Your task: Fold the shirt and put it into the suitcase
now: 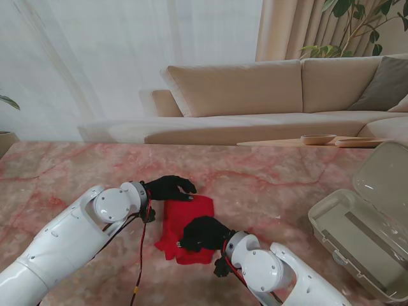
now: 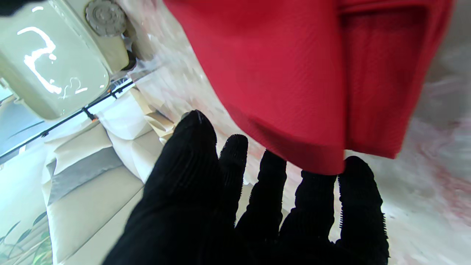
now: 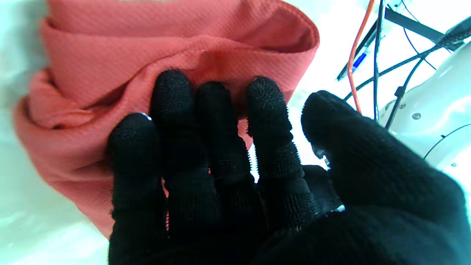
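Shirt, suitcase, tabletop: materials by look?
Shirt: red knit fabric, matte; the right wrist view shows a fine woven texture and soft rolled folds.
Suitcase: likely hard plastic, pale beige and glossy, with moulded ribs and highlights.
Tabletop: looks like polished pink marble with red veining; could be a print.

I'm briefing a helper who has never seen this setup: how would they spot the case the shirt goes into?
Start at the pink marble table and go to its right edge, right of the folded red shirt and both black-gloved hands. There lies the suitcase, lying open with its lid raised. It is the only pale, hard-shelled box on the table.
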Controlling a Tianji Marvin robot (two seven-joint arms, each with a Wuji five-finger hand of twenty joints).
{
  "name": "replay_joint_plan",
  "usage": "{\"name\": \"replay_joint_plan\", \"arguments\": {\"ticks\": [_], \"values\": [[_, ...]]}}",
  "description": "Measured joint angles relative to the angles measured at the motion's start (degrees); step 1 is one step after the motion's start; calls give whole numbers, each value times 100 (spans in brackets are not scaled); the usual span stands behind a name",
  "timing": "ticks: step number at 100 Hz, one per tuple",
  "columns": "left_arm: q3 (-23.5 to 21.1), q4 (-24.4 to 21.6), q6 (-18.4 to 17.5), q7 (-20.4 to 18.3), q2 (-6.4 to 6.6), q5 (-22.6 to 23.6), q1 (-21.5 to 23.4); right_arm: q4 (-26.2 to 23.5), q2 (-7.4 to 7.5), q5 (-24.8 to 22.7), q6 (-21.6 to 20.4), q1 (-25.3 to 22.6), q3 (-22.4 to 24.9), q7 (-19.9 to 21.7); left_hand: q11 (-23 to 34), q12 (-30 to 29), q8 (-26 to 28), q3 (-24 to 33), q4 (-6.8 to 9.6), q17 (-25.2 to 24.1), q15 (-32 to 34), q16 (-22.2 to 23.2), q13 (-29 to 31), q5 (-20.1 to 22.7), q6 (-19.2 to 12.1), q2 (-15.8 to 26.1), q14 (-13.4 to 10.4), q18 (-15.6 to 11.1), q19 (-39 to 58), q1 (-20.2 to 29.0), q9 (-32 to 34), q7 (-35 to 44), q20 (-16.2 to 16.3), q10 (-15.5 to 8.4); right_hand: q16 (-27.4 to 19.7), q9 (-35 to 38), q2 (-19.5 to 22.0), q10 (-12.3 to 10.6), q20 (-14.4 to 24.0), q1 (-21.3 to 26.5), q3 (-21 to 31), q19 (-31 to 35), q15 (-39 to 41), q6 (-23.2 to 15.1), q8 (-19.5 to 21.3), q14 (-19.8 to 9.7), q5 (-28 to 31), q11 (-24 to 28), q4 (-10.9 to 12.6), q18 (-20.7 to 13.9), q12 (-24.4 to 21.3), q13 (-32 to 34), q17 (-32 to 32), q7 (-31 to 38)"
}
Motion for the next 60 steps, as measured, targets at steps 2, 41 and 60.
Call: {"name": "replay_joint_plan", "arguments": {"ticks": [2, 41, 60], "values": [[-23, -14, -2, -50, 16, 30, 12, -13, 10, -33, 9, -2, 8, 20, 1, 0, 0, 0, 0, 0, 0, 0, 0, 0, 0, 0, 0, 0, 0, 0, 0, 1, 0, 0, 0, 0, 0, -2, 0, 0, 0, -3, -1, 0, 0, -1, 0, 0, 0, 0, 0, 0, 0, 0], [-709, -567, 87, -715, 347, 529, 563, -61, 71, -162, 99, -36, 160, 54, 8, -1, -7, 0, 1, 150, 3, 13, -1, -102, -68, 0, -8, 0, 129, 0, 0, -3, 0, -2, -55, 33, 1, -43, -70, 0, -26, -213, -82, -1, 0, -45, 3, -47, 0, -63, -2, 18, -281, -62], [-1067, -982, 175, -1013, 473, 640, 943, 110, 99, -342, -508, 37, 220, 97, 8, -7, -7, 0, 1, 285, 68, 65, 116, -102, -68, 0, -8, 0, 279, 0, 0, -4, 0, -2, -56, -265, 5, -46, -127, 0, -27, -660, -350, -1, -54, -65, -115, -275, 0, -63, -64, -387, -673, -122]]}}
